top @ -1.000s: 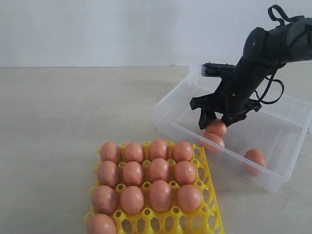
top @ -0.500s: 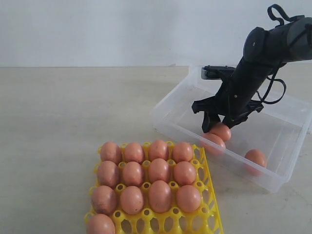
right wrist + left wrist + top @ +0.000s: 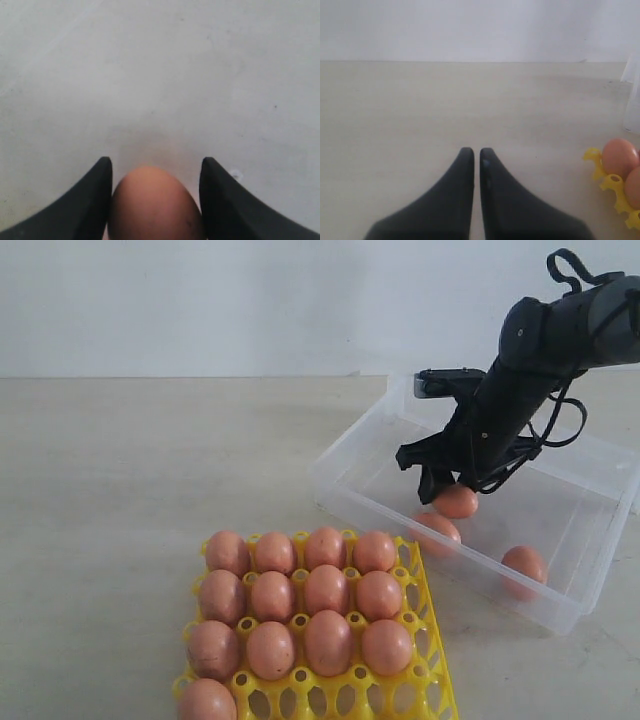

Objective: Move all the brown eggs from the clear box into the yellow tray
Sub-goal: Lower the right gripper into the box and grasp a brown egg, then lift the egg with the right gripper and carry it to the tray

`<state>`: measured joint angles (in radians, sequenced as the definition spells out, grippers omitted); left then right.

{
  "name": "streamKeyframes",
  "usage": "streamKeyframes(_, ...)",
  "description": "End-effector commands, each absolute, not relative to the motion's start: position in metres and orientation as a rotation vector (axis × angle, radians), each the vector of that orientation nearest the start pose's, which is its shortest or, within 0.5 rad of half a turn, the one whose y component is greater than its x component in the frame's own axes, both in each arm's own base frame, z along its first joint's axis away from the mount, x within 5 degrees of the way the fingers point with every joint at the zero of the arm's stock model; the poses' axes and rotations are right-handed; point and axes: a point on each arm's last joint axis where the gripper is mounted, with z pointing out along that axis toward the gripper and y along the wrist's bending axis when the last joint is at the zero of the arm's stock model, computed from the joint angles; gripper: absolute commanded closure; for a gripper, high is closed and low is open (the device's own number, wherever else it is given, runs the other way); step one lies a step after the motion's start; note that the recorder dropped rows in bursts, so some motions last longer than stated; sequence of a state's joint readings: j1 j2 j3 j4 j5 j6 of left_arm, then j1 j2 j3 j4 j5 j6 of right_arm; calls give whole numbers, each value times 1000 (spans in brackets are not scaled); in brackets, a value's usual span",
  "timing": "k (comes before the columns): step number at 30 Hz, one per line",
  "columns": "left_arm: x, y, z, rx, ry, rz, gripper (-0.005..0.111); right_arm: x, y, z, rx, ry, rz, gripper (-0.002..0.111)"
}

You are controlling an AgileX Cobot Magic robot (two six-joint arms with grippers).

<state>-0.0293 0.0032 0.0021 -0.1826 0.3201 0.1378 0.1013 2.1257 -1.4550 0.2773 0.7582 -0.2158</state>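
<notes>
My right gripper (image 3: 452, 492) reaches down into the clear box (image 3: 345, 480) and is shut on a brown egg (image 3: 457, 502). In the right wrist view that egg (image 3: 155, 205) fills the space between both black fingers of the gripper (image 3: 156, 161). Two more brown eggs lie in the box, one (image 3: 437, 530) by the near wall and one (image 3: 524, 564) toward the right corner. The yellow tray (image 3: 432, 685) in front holds several brown eggs (image 3: 328, 640). My left gripper (image 3: 473, 150) is shut and empty above bare table, with the tray's corner (image 3: 598, 169) off to one side.
A beige table (image 3: 150, 470) runs under everything, with a plain white wall behind. The tray's front row has open cups (image 3: 320, 700). The box's far walls stand around the right arm (image 3: 540, 350).
The right gripper's fingers have closed in on the egg, and the egg has shifted slightly right. The left gripper's earlier state is not shown.
</notes>
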Motion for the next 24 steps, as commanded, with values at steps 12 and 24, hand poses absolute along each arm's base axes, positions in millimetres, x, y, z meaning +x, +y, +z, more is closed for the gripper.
streamKeyframes(12,54,-7,186,26,1790,-112,103,428,58,233,-194,2420,240,108)
streamKeyframes(24,54,-7,186,26,1790,-112,103,381,31,303,207,1457,-120,108)
